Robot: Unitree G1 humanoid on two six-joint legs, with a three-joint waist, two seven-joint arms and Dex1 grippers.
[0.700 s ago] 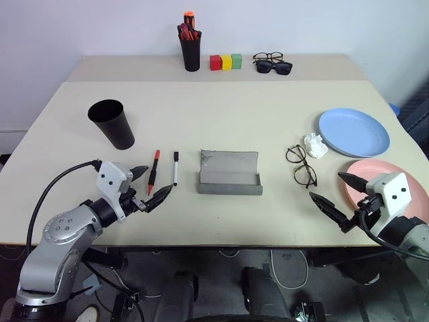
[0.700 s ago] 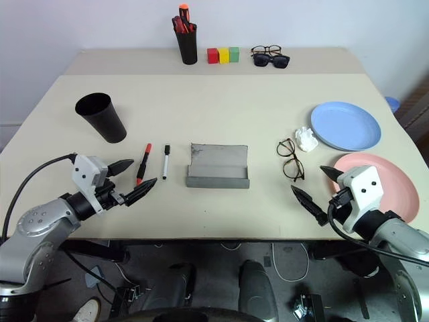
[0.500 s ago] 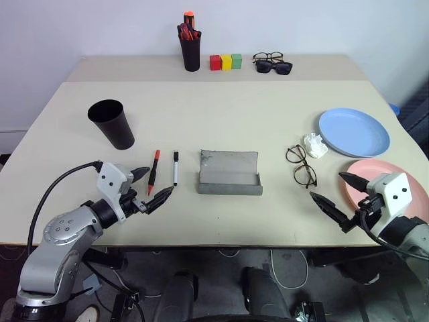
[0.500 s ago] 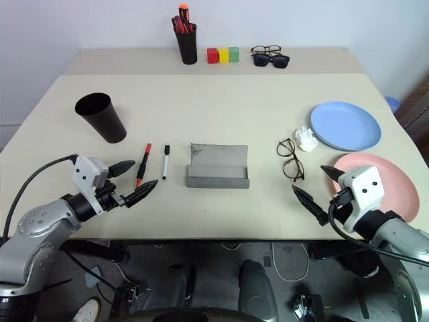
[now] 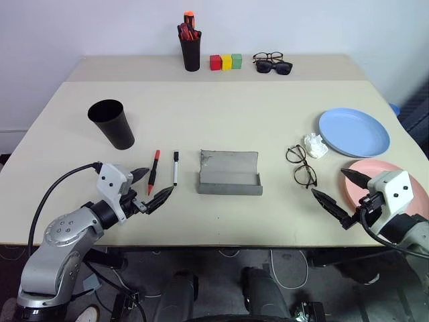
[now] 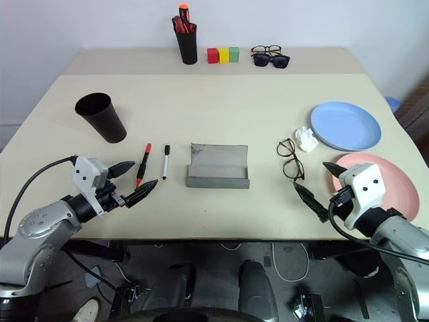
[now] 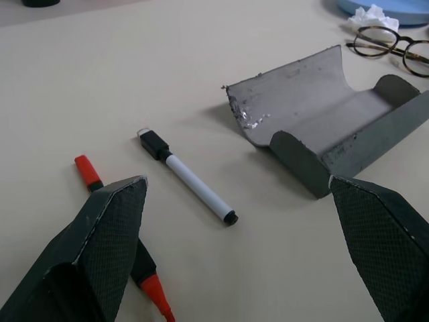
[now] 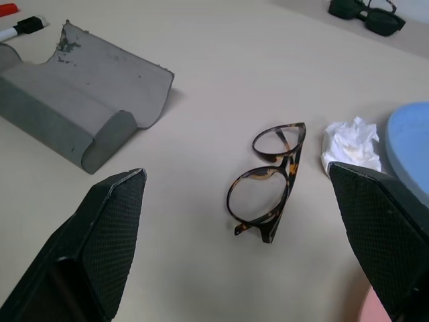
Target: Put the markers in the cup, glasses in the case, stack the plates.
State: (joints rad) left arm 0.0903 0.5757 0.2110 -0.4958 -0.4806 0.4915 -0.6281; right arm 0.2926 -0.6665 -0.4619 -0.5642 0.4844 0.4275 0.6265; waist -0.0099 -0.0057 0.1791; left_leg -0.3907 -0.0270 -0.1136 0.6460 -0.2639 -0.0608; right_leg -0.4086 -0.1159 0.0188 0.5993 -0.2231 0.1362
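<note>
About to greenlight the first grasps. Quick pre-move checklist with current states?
1. Left claw open, empty: ok.
2. Right claw open, empty: ok.
3. Red-capped dark marker and black-capped white marker lie flat, apart, beside the left claw: ok.
4. Wide matte black plastic cup upright, mouth clear: ok.
5. Grey hard-shell case lid open: ok.
6. Round tortoiseshell-frame glasses clear of the crumpled white tissue: ok.
</note>
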